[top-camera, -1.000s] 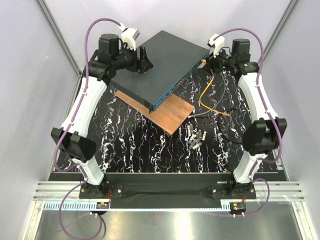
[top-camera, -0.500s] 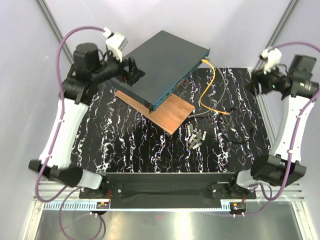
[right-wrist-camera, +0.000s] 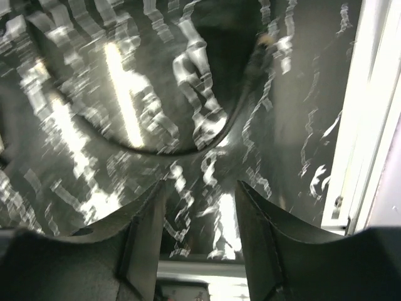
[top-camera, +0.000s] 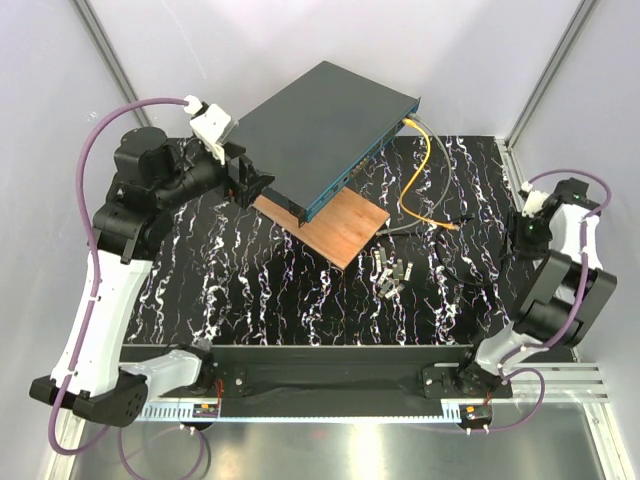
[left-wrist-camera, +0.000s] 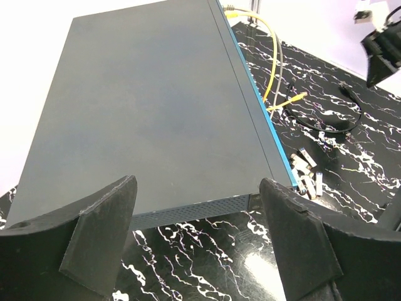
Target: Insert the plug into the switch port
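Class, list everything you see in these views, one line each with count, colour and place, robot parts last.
switch: one, dark grey, teal-blue front, on the board
wooden board: one, brown, under the switch
orange cable: one, from switch's far front corner onto table
plug: one, yellowish, loose on table right of board
modules: several, grey metal, near board's near corner
black cable: one, looped right of modules
table: one, black, white-veined
left gripper: one, black, open, at switch's left end
right gripper: one, black, open, near table's right edge
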`<state>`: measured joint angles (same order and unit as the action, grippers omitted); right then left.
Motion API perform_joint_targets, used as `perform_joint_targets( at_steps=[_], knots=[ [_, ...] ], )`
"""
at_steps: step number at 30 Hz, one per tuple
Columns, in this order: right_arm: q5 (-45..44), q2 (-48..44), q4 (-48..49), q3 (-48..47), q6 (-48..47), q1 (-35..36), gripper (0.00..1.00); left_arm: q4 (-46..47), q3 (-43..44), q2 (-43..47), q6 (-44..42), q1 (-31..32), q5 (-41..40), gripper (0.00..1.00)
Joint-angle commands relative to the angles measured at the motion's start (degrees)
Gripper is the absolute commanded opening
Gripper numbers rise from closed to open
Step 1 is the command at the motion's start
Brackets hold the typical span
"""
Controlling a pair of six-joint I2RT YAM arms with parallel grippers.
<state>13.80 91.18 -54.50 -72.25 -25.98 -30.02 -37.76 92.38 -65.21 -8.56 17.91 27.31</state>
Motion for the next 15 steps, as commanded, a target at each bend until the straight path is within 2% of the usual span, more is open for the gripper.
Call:
perform_joint_targets(
  at_steps=[1, 12, 13, 15],
  knots=[
    [-5.3, 4.5, 9.5, 0.1, 5.1, 0.1, 0.53, 1.0, 1.7, -1.5, 0.6, 0.1, 1.6, 0.86],
    [-6.5, 17.2, 14.9, -1.9, 6.2, 0.2, 0.51, 1.9, 5.3, -5.4, 4.5, 0.1, 0.4, 0.86],
    [-6.5, 18.2, 15.2, -2.0, 6.2, 0.1, 0.5, 2.1, 5.8, -5.7, 4.8, 0.1, 0.5, 0.86],
    [-6.7, 19.4, 16.1, -1.9, 6.3, 0.1, 0.41, 2.1, 6.3, -6.6, 5.1, 0.2, 0.7, 0.86]
  ],
)
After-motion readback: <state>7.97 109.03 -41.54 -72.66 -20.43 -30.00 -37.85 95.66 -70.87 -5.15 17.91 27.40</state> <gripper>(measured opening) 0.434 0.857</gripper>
